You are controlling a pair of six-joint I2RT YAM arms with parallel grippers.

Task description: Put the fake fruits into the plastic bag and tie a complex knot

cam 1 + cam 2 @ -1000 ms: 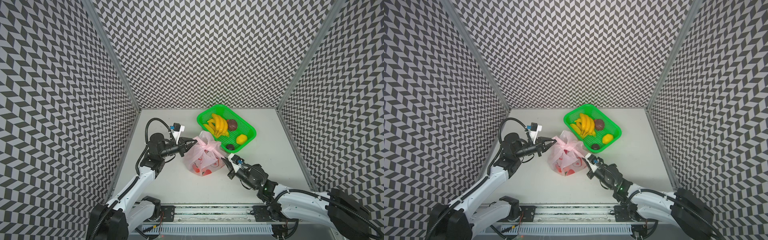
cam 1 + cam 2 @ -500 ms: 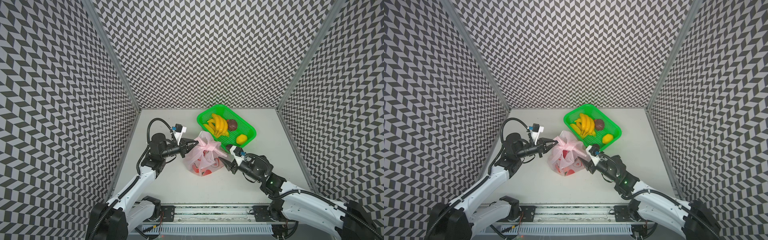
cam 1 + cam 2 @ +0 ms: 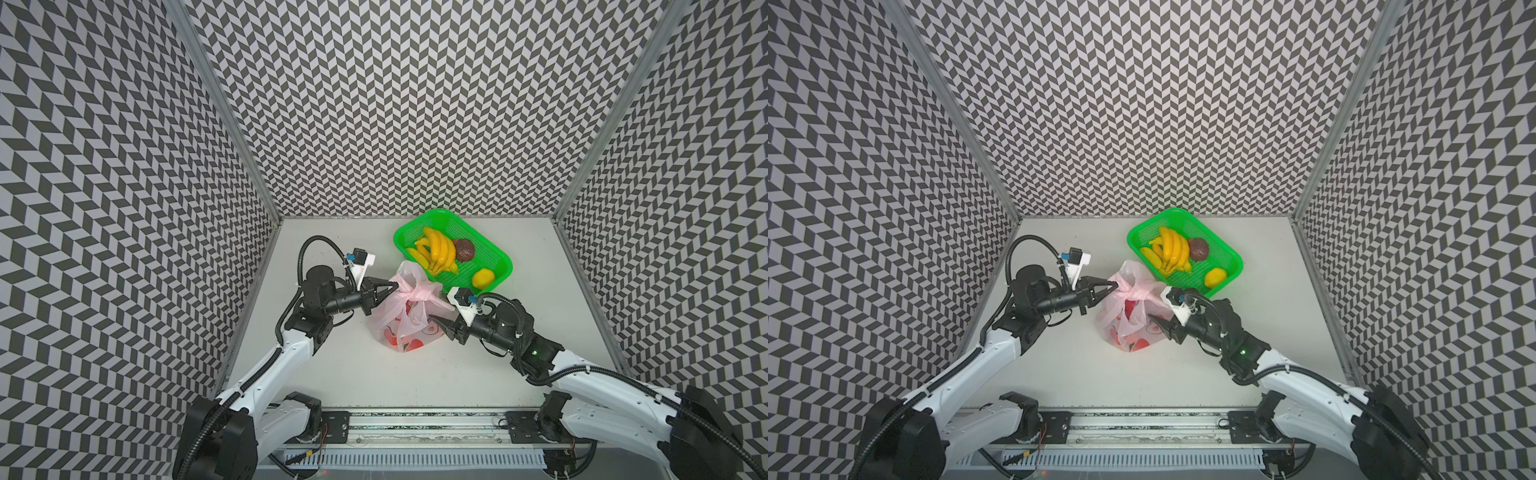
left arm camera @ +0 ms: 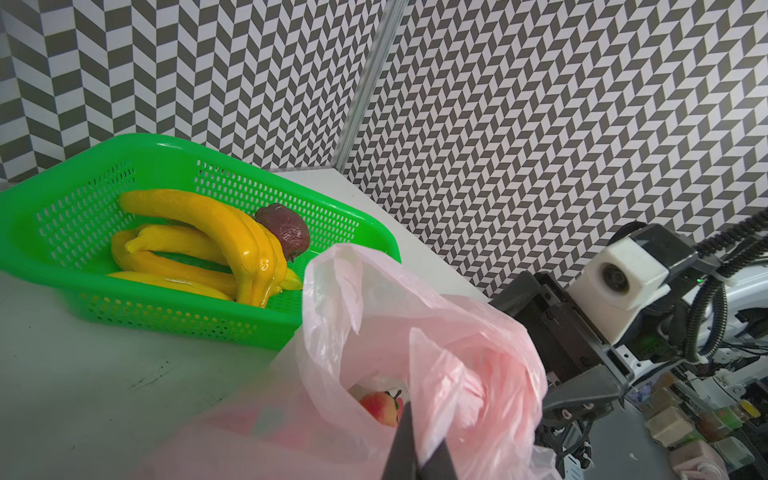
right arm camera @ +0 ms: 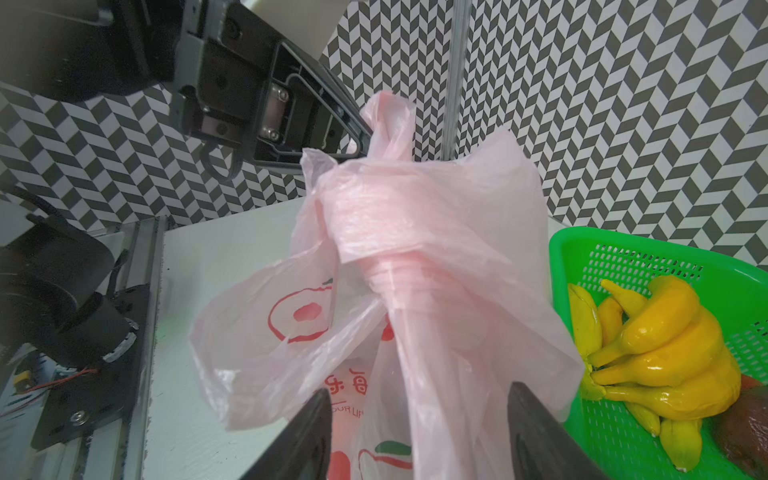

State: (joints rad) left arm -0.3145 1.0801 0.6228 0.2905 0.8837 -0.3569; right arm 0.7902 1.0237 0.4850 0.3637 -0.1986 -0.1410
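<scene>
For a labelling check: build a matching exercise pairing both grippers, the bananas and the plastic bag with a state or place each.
Things:
1. left gripper
2. right gripper
3. bananas
4. plastic bag

States or places:
A. lying in the green basket
B. open, with loose bag film between its jaws
C. standing on the table beside the basket
D. shut, pinching the bag's twisted top

Pairs: 1-D, 2-B, 3-A, 4-C
</scene>
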